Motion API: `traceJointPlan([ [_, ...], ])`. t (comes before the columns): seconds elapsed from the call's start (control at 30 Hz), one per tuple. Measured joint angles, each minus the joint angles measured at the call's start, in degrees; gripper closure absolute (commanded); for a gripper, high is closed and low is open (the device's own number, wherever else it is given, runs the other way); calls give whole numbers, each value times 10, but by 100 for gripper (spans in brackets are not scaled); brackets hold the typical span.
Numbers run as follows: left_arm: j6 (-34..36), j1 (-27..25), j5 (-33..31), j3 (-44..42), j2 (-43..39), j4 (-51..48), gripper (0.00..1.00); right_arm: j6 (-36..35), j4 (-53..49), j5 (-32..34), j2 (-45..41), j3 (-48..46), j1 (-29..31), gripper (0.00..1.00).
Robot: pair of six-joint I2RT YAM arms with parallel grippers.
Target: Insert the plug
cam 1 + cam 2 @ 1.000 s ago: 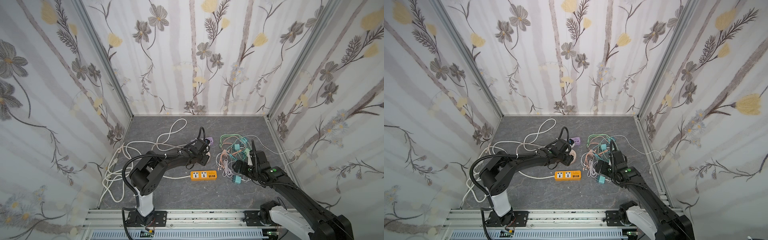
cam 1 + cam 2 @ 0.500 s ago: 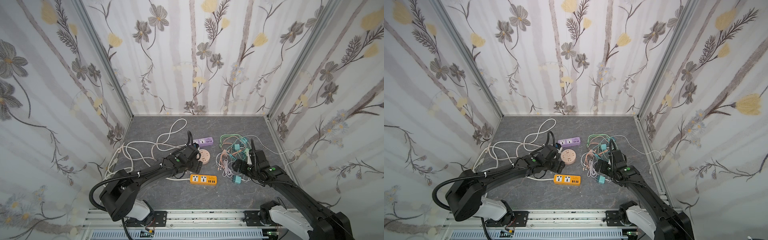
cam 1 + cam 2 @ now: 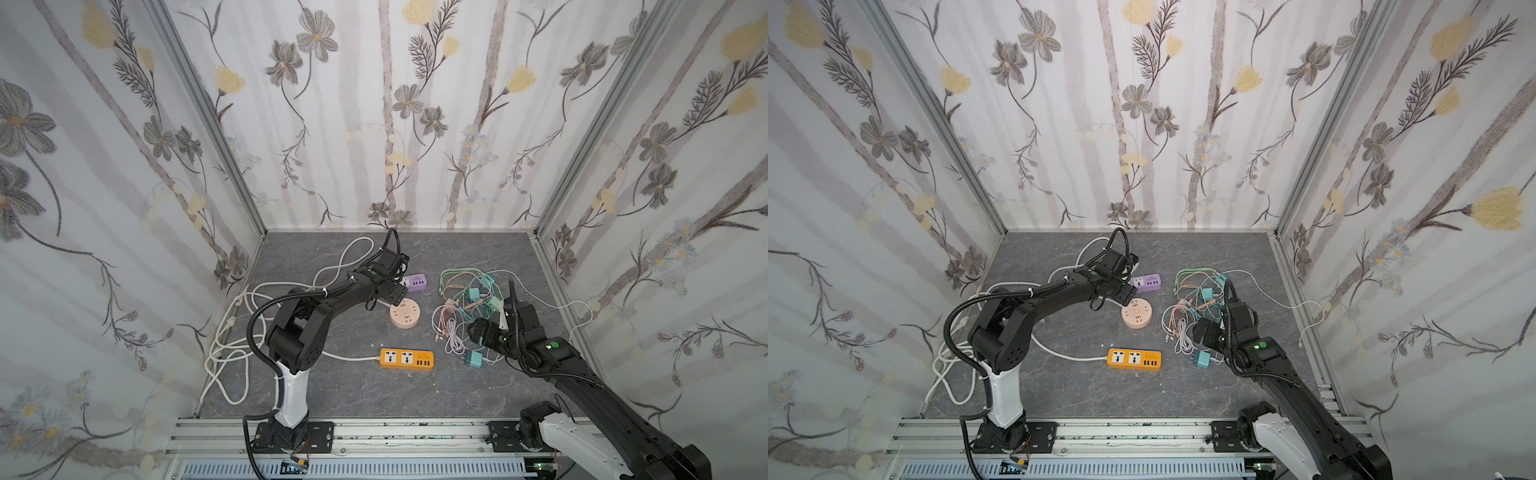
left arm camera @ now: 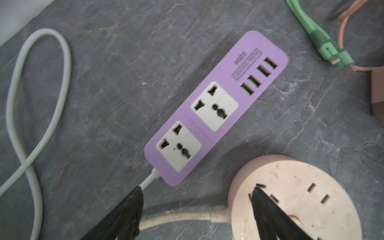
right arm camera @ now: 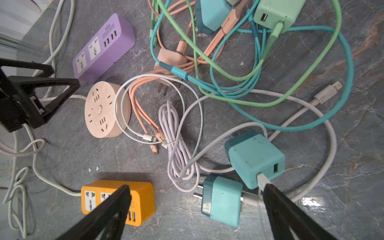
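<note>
A teal plug (image 5: 222,199) lies on its side on the grey floor, its two prongs bare; in both top views the teal plug (image 3: 473,358) sits right of the orange power strip (image 3: 407,359). My right gripper (image 5: 197,187) hangs open above it, one finger over the orange strip (image 5: 118,199), the other by a second teal adapter (image 5: 255,160). My left gripper (image 4: 197,189) is open and empty, between the purple strip (image 4: 216,108) and the pink round socket (image 4: 295,199). In a top view the left gripper (image 3: 395,293) hovers just behind the pink socket (image 3: 405,316).
A tangle of green, teal, peach and white cables (image 3: 469,295) with more adapters lies behind the right gripper (image 3: 480,338). White cords (image 3: 232,332) loop along the left wall. Patterned walls close in three sides; a metal rail (image 3: 374,432) runs along the front.
The left gripper has drawn back off the pink round socket, which now shows, and its jaws stand wider. The right arm has hardly moved.
</note>
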Motion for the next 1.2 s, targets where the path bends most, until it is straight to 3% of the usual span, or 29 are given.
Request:
traceJointPlan([
  [0.2, 115, 46, 71, 88, 63, -48, 16, -1, -8, 4, -17, -1, 0, 1],
  [0.47, 217, 49, 133, 116, 94, -68, 17, -7, -9, 9, -21, -4, 0, 1],
  [0.83, 272, 48, 156, 226, 178, -103, 24, 5, -10, 11, -25, -20, -5, 1],
  [0.93, 282, 48, 169, 252, 198, -116, 29, 12, -10, 14, -29, -26, -14, 1],
  [1.07, 297, 45, 178, 272, 213, -126, 39, 24, -15, 14, -35, -33, -39, 1],
  [1.2, 315, 39, 190, 268, 215, -131, 41, 30, -21, -12, -33, -35, -79, 1],
])
